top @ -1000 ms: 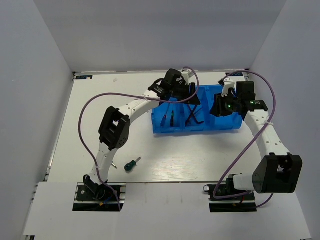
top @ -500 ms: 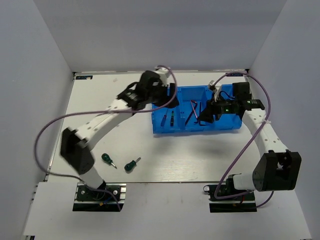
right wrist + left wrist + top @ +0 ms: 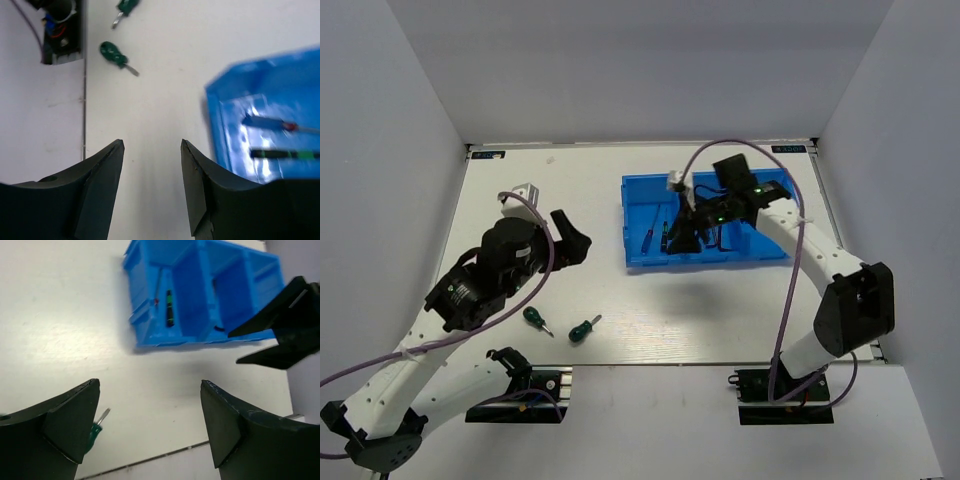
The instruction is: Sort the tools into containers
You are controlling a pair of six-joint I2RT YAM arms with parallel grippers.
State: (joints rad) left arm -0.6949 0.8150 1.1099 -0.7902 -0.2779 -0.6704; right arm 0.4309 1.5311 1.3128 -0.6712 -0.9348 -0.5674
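Lower left in the top view, green screwdrivers [image 3: 533, 319] lie slanted below the left gripper [image 3: 572, 236], fingers spread; the right gripper [image 3: 678, 238], spread too, is farther, above the bin [image 3: 645, 195].

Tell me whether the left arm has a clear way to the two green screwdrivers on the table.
Probably yes. The left pincer hangs open just beyond the green screwdrivers; only bare table lies between, and the right arm is over the blue bin.

No legible text; stickers [image 3: 488, 154] at table [image 3: 720, 320] far corners unreadable.
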